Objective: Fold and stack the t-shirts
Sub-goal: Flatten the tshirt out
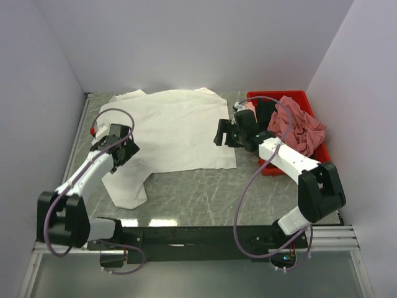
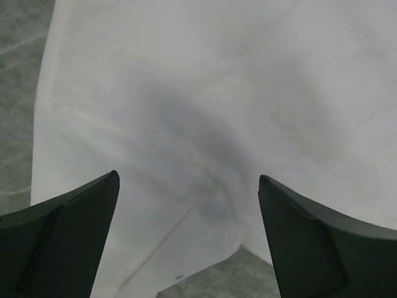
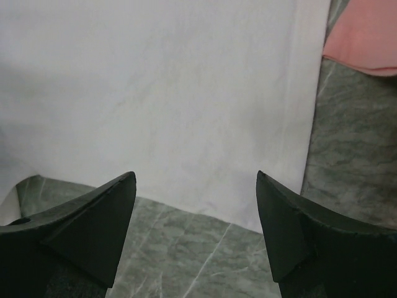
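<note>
A large white t-shirt (image 1: 167,127) lies spread flat on the marble table, one sleeve reaching toward the front left; no print shows on it. My left gripper (image 1: 124,149) is open and empty over the shirt's left side. In the left wrist view white cloth (image 2: 205,93) fills the frame between the open jaws of the left gripper (image 2: 186,180). My right gripper (image 1: 221,133) is open and empty at the shirt's right edge. In the right wrist view the right gripper (image 3: 195,177) hovers above the hem corner (image 3: 273,205). A dusty rose t-shirt (image 1: 301,124) lies crumpled in the red bin (image 1: 280,170), with pink (image 1: 247,115) and black (image 1: 265,112) cloth beside it.
The red bin stands at the right, against the right wall. Pink cloth (image 3: 366,31) shows at the top right of the right wrist view. Bare green marble table (image 1: 198,198) lies in front of the shirt. White walls close in the back and both sides.
</note>
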